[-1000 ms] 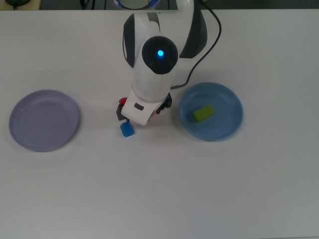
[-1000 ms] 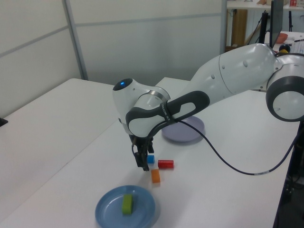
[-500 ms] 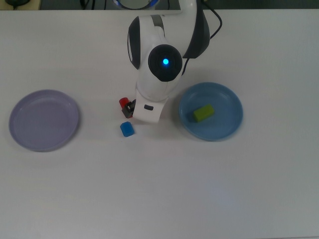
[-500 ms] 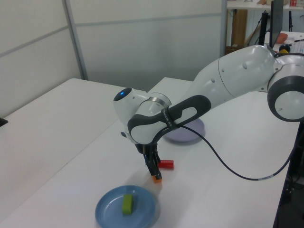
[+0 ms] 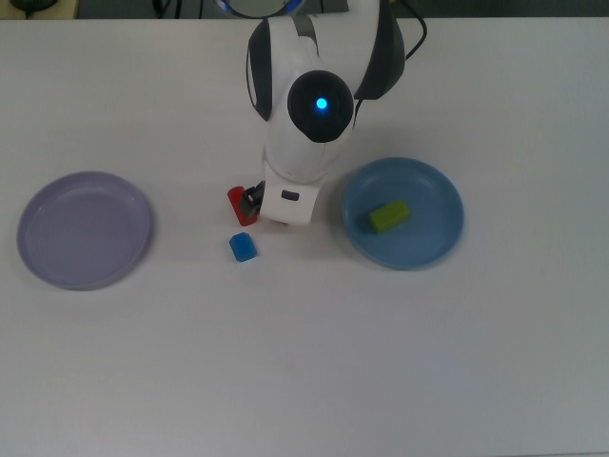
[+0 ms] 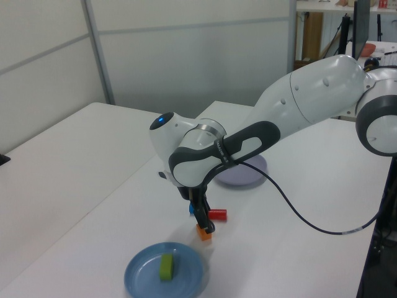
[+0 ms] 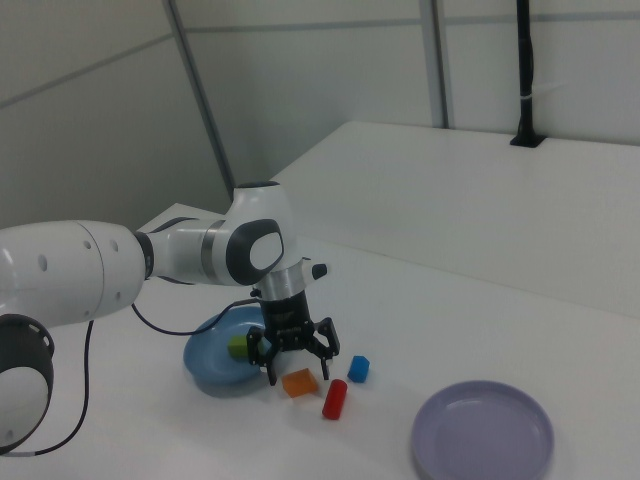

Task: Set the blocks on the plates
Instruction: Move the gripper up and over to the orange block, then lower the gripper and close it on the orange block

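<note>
Where gripper (image 7: 295,362) hovers, orange block (image 7: 299,382) lies flat (seemingly crosswise).

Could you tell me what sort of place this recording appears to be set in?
Probably a robotics lab: a white robot arm works over a bare white table with partition walls behind, and toy-like blocks such as the blue block.

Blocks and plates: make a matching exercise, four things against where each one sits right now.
Things:
1. green block
2. orange block
3. blue block
4. purple plate

Places:
A. empty, far from the arm
B. under the gripper
C. on the blue plate
D. on the table, just beyond the gripper

Pairs: 1-C, 2-B, 3-D, 4-A
</note>
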Controlling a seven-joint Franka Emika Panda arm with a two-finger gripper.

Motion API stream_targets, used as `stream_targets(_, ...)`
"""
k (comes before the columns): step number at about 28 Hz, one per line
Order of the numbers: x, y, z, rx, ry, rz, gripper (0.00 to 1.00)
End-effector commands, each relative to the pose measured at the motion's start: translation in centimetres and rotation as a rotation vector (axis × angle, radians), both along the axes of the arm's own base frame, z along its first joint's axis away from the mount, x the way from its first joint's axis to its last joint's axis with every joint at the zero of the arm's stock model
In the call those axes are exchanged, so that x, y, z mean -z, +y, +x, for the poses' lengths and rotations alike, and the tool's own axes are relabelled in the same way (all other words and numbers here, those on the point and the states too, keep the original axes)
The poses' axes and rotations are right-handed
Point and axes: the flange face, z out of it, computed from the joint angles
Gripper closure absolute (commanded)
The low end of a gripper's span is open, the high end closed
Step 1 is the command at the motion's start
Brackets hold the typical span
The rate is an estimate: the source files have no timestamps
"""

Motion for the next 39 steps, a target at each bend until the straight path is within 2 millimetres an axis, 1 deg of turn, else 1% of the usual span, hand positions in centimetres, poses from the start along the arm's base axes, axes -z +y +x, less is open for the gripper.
stream_targets(1,0.3,1.1,-1.3,-0.030,0.021,-0.003,0.00)
stream_targets(3,0.6,1.3,-1.3,-0.034,0.025,-0.003,0.00)
stream_targets(9,0.6,1.4,-1.1,-0.025,0.021,-0.004,0.00)
stream_targets(12,0.7,1.5,-1.0,-0.022,0.019,-0.005,0.11)
stream_targets(13,0.8,1.3,-1.0,-0.017,0.021,-0.006,0.22)
stream_targets(15,1.0,1.5,-1.0,-0.019,0.023,-0.006,0.33)
stream_targets(16,1.0,1.5,-1.0,-0.016,0.022,-0.007,0.37)
stream_targets(20,1.7,1.4,-0.8,0.013,0.017,-0.015,0.38)
stream_targets(24,2.0,1.4,-0.7,0.012,0.010,-0.014,0.39)
stream_targets(25,1.8,1.4,-0.7,0.011,0.005,-0.014,0.42)
stream_targets(27,1.5,1.4,-0.7,0.011,0.002,-0.014,0.44)
stream_targets(29,1.2,1.4,-0.6,0.012,-0.002,-0.012,0.49)
stream_targets(32,0.3,1.0,-0.5,0.017,-0.011,-0.011,0.51)
stream_targets(34,0.1,0.8,-0.4,0.021,-0.014,-0.011,0.51)
stream_targets(36,0.1,0.8,-0.4,0.021,-0.014,-0.011,0.55)
stream_targets(38,-0.3,0.8,-0.3,0.021,-0.019,-0.010,0.55)
stream_targets(39,-0.3,0.8,-0.3,0.021,-0.019,-0.010,0.52)
